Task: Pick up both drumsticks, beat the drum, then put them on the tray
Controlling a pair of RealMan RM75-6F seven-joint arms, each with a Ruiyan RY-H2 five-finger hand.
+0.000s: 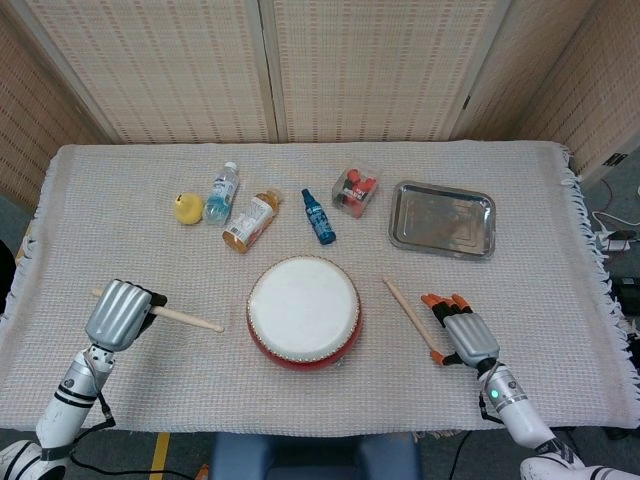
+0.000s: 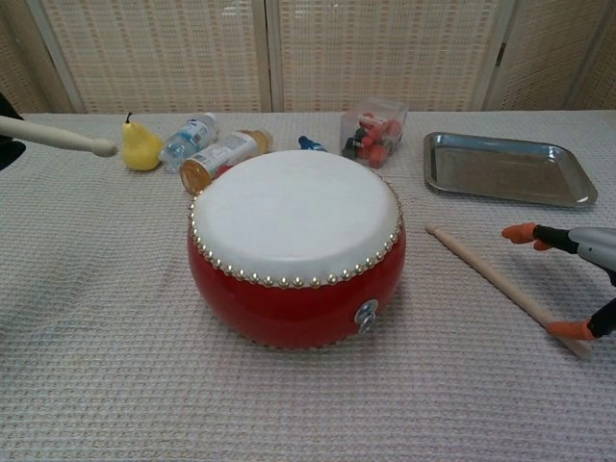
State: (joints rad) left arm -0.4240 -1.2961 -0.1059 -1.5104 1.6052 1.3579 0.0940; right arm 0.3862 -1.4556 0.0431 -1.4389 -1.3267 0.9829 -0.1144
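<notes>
Gripping one drumstick [image 1: 187, 318] in left hand [image 1: 118, 313], left of drum [image 1: 303, 311].
Right hand [image 1: 462, 335] spread, released, touching second drumstick [image 1: 410, 314] right of drum.

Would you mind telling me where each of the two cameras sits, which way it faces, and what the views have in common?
Head view: high above the near table edge, looking steeply down on the whole table; shows both forearms, the left hand holding a drumstick, and the right hand at the second drumstick.
Chest view: low at the near edge, facing level across the drum toward the screen wall; shows only parts of both hands.
Shared: drum, both drumsticks, tray, bottles, pear.
</notes>
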